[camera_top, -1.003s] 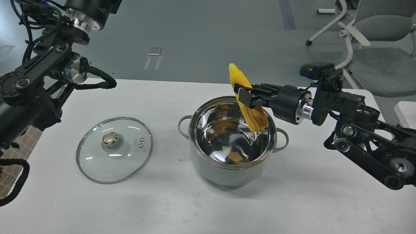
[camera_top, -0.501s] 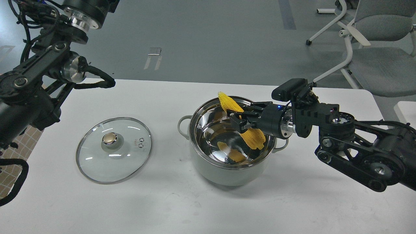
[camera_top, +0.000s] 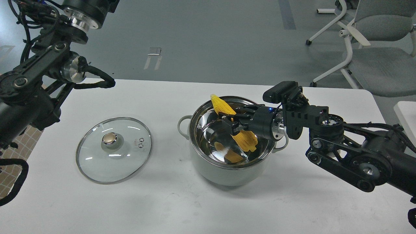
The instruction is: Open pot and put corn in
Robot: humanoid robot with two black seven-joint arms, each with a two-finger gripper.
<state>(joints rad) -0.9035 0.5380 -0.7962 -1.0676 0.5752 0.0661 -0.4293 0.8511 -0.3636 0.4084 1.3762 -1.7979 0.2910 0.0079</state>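
The pale grey-green pot [camera_top: 227, 174] stands open at the table's middle, its shiny steel inside showing. My right gripper [camera_top: 231, 125] reaches in over the pot's right rim and is shut on the yellow corn [camera_top: 244, 139]. The corn is tilted, its pointed tip [camera_top: 214, 99] sticking up above the far rim and its thick end low inside the pot. Yellow reflections show on the pot's floor. My left arm [camera_top: 39, 74] is raised at the far left; its gripper is out of view.
The round glass lid [camera_top: 113, 150] with a gold knob lies flat on the white table [camera_top: 162, 201], left of the pot. Office chairs [camera_top: 373, 35] stand on the floor beyond the table's right far corner.
My right gripper has moved down and to the left with the corn, from above the pot's rim into the pot. The corn has tilted further over. The left arm and lid have not moved.
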